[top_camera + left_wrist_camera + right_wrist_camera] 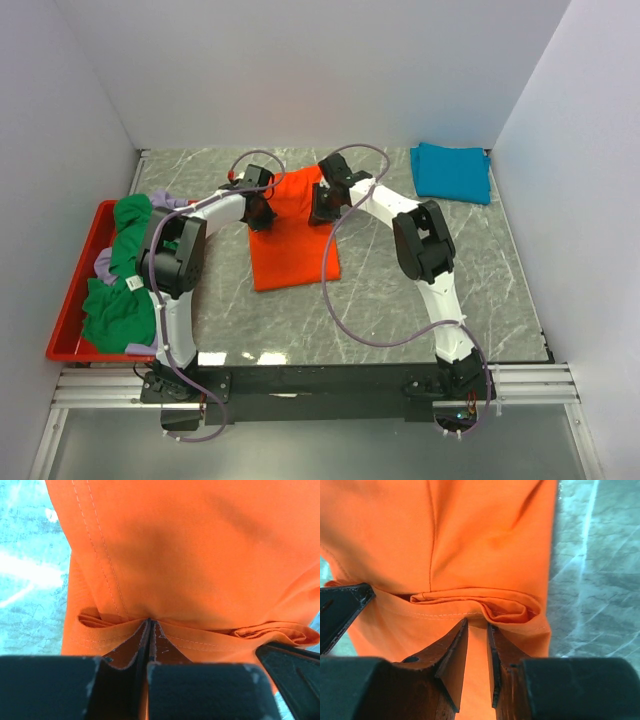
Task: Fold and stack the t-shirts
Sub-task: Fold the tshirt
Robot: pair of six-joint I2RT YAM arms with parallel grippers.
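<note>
1. Orange t-shirt [295, 245] lies flat on tabletop [420, 300], right of red tray [62, 318]; soft, light, floppy.
2. Left tool [150, 625] clamped on its hem.
3. Right tool [477, 625] narrowly parted at bunched hem; grip unclear.
4. Best hold: hem corners; layers may slip.

Tally, top view first. You're looking at one orange t-shirt [293, 245] on the surface. One teal-blue t-shirt [454, 172] is lying in the far right corner. One red tray [70, 312] is sitting at the left. In it, green cloth [120, 312] is showing as two patches and lavender cloth [105, 265] as three scraps. You're not getting from here whether each colour is one shirt or several. Two arms are showing: left arm [172, 255] and right arm [425, 240]. Two purplish cables [350, 337] are looping, one per arm. Each wrist view is showing one pair of jaws, two pairs in all.
</note>
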